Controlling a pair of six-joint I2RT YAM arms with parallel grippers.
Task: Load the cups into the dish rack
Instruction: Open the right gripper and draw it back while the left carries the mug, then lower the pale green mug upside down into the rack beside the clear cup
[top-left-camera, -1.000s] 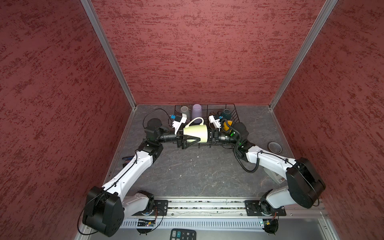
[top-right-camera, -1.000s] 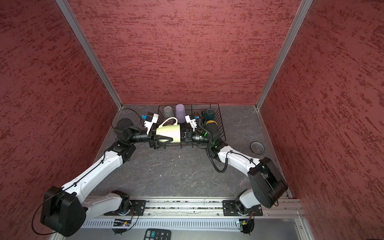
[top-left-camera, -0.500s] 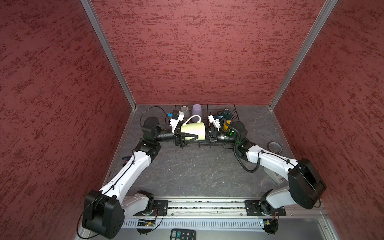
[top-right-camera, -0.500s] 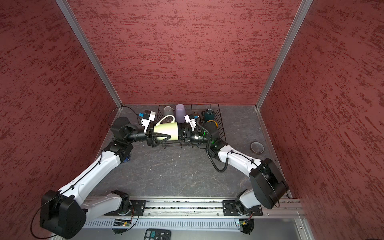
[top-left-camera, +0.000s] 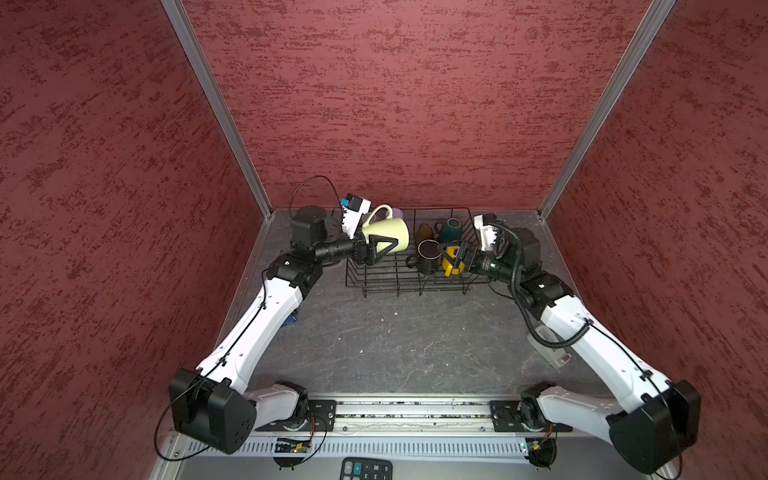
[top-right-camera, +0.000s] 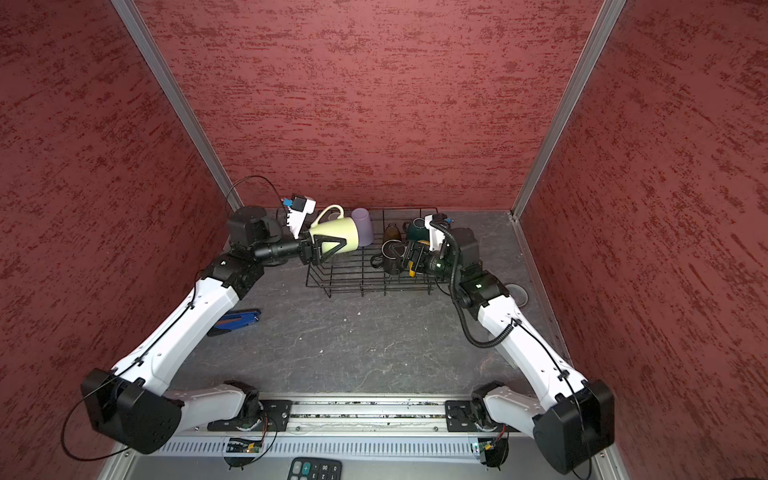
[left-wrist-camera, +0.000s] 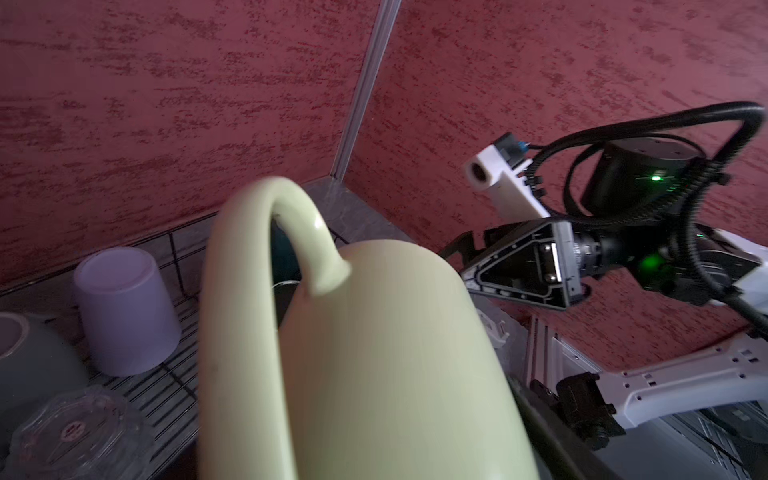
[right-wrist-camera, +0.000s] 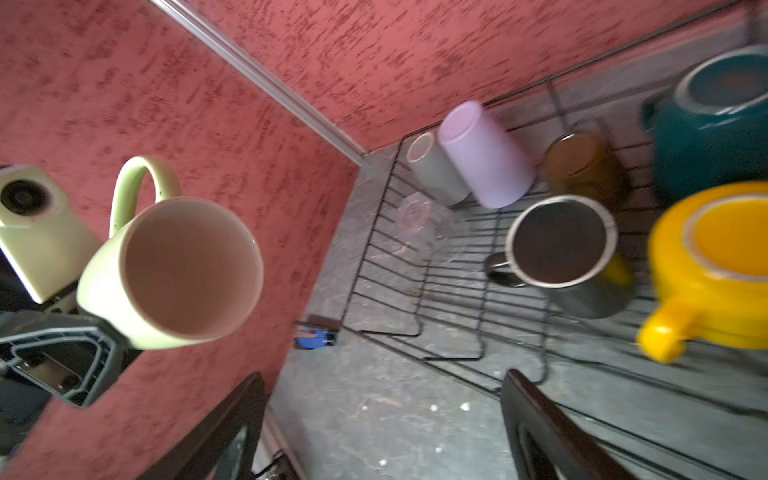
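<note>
A moment ago both my arms met at the pale-green mug (top-left-camera: 388, 232). Now my right end effector (top-left-camera: 452, 257) has let go and drawn back toward the rack's right end, its jaws wide apart with nothing between them, as the right wrist view shows. That leaves my left end effector (top-left-camera: 380, 246) clamped alone across the mug's body. It holds the mug on its side in the air over the left end of the dish rack (top-left-camera: 374, 286), handle up and mouth toward my right arm. I judge the handover done, and this last cup needs only turning and lowering in. The mug is smooth glazed ceramic with a large looped handle, likely slippery under a side grip. The rack is thin black wire in an open grid. Already inside it are the matte lilac tumbler (top-right-camera: 362, 226), base up, the grey mug (right-wrist-camera: 436, 170), the ribbed clear glass (right-wrist-camera: 424, 224), the brown mug (right-wrist-camera: 582, 162), the teal mug (right-wrist-camera: 715, 120), the black mug (right-wrist-camera: 561, 245) and the glossy yellow mug (right-wrist-camera: 715, 266).
</note>
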